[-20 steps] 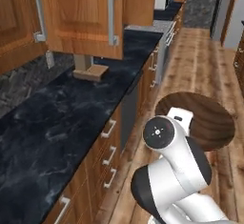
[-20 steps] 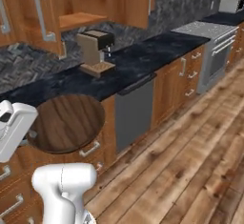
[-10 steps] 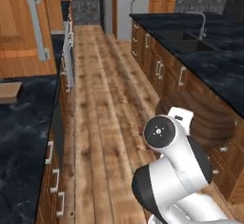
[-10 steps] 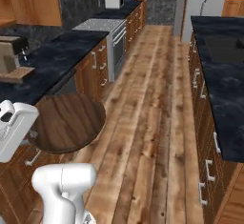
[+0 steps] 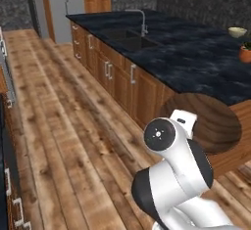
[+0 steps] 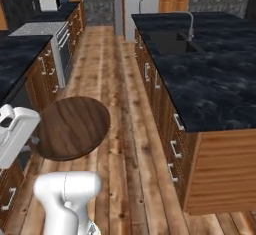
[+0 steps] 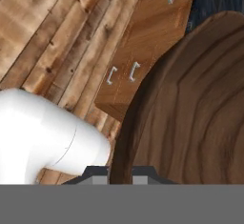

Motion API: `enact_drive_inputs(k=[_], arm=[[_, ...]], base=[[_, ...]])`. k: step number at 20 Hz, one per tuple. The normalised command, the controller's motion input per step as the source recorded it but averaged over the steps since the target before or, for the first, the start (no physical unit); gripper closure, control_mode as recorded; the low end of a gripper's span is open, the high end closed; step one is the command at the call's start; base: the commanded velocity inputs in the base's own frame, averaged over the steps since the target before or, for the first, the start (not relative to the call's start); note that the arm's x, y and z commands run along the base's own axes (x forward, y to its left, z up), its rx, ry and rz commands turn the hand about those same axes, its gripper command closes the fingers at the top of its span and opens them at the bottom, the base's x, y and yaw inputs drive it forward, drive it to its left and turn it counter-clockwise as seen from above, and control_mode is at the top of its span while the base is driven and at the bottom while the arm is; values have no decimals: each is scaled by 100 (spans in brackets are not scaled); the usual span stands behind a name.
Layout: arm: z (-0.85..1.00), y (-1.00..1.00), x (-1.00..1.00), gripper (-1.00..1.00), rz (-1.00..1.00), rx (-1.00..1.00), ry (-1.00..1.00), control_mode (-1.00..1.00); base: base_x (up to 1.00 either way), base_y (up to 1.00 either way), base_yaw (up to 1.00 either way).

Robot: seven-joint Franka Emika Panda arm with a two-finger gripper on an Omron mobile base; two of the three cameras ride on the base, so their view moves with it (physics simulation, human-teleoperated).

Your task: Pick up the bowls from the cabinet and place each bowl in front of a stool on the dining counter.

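Over the plank floor (image 6: 117,79) beside the dining counter (image 5: 196,62), the hand (image 7: 120,171) grips the dark wood-grained bowl (image 6: 70,127).

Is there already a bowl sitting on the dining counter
Yes, a pale bowl rests on the far end of the dining counter, beside a terracotta pot.

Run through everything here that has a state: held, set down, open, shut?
Brown bowl: held at its rim, carried off the floor, not yet on the counter.
Gripper: jaws shut on the brown bowl's rim.
Beige bowl: upright on the dining counter, already placed.
Plant pot: standing on the counter near the beige bowl.
Counter drawers: shut.
Tap: no water seen running.
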Motion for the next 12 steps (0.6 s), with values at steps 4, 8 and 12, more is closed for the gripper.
enact_drive_inputs(k=[4,8,12], arm=[[0,0,0,100,0,0,0,100],[0,0,0,100,0,0,0,100],[0,0,0,100,0,0,0,100]], base=[[0,-93,-1],[0,-100,0],[0,-100,0]])
